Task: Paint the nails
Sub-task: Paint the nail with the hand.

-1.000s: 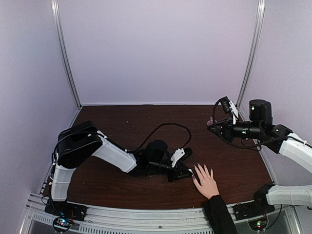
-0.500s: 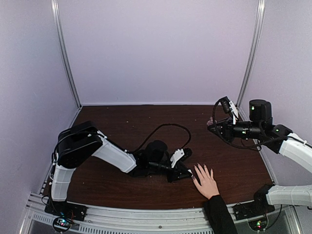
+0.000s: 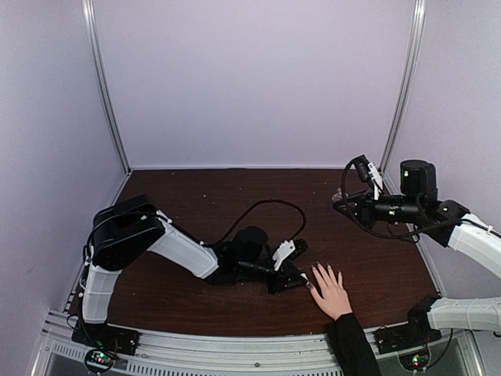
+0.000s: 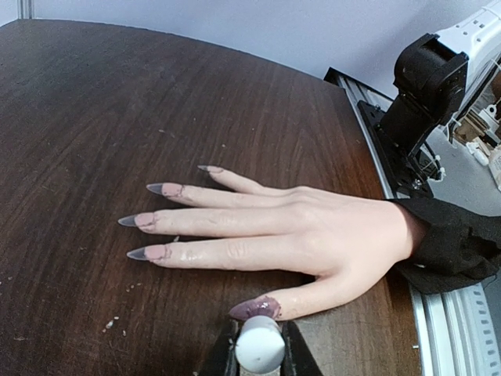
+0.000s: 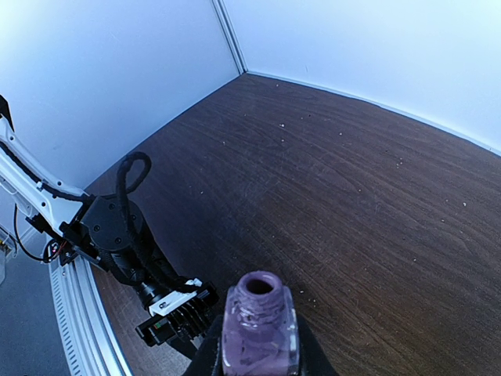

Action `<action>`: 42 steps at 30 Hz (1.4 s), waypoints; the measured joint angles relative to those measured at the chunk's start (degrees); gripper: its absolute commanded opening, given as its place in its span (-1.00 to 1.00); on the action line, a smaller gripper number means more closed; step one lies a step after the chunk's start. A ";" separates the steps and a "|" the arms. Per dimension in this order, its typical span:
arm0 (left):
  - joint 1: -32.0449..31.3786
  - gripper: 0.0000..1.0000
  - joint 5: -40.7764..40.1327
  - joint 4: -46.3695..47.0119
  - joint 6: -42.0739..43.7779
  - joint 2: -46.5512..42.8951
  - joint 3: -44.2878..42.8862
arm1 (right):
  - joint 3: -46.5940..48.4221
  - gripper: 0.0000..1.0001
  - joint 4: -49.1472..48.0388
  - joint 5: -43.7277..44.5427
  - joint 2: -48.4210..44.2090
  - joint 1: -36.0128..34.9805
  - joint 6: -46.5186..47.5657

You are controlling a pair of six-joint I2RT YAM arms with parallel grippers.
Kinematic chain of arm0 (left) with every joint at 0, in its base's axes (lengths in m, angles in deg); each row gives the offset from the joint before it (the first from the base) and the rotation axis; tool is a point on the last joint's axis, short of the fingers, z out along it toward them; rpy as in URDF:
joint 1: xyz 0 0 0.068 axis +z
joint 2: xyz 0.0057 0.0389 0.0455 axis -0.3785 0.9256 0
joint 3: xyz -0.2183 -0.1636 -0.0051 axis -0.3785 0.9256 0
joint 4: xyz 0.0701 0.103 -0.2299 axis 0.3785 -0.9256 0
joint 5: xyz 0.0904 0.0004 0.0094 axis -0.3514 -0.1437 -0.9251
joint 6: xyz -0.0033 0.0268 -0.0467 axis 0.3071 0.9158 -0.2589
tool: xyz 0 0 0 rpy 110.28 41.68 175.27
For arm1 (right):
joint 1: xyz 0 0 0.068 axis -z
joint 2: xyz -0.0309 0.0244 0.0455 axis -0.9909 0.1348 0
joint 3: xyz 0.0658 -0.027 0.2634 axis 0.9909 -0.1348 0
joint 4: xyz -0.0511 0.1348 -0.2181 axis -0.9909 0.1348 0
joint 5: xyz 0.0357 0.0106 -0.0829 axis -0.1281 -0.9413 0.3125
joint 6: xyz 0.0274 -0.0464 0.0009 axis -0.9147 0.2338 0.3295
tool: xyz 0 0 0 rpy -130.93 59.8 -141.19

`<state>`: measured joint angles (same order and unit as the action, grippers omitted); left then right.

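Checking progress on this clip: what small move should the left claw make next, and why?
Probably shift the left claw, shut on the white cap, across to the index nail. The thumbnail right in front of it already looks coated purple, while the index nail shows no purple.

Dark brown wood-grain surface (image 3: 235,188), scuffed, pale specks (image 4: 109,323) scattered over it. Plain lilac-white walls (image 3: 250,78) on three sides. Metal post in each back corner: left post (image 3: 107,86), right post (image 3: 401,86). Slotted aluminium rail (image 3: 235,350) along the near edge. Small clear bottle (image 5: 258,333), uncapped and upright, purple polish inside and smeared round the neck. White rounded cap (image 4: 259,345) at the bottom edge of the left wrist view.
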<state>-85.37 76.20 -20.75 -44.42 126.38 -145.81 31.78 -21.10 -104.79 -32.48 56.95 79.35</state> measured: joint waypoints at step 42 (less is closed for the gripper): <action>-0.33 -1.00 -1.73 -0.66 0.20 0.00 0.00 | 0.00 -1.00 0.02 0.00 0.00 0.00 -0.02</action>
<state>-85.70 74.47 -21.41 -44.22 126.38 -145.81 31.78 -21.08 -104.79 -32.48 56.95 79.33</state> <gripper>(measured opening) 0.157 0.212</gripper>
